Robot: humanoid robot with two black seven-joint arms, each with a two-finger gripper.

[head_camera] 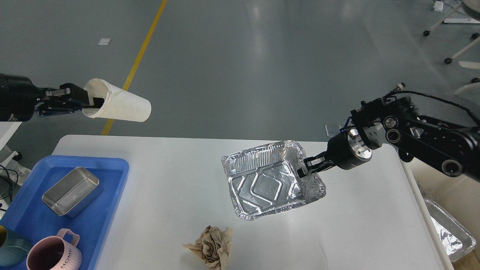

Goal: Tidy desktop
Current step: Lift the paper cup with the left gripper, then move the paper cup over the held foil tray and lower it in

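Head view: the left gripper [89,103] pinches the rim of a white paper cup [119,105], held sideways off the far-left edge of the desktop [172,176], which lies below and to its right. The right gripper [304,169] clamps the wall of a foil tray [270,180], tilted above the desktop. A crumpled brown paper [210,245] sits nearer, left of that gripper.

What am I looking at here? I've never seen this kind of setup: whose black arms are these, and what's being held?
The one picture comes from the robot's own head, looking down at its white desktop. Its left pincer grips a white paper cup sideways in the air; its right pincer holds a foil tray by the rim. A crumpled brown paper lies on the desktop. A blue tray holds a metal tin and a pink mug.
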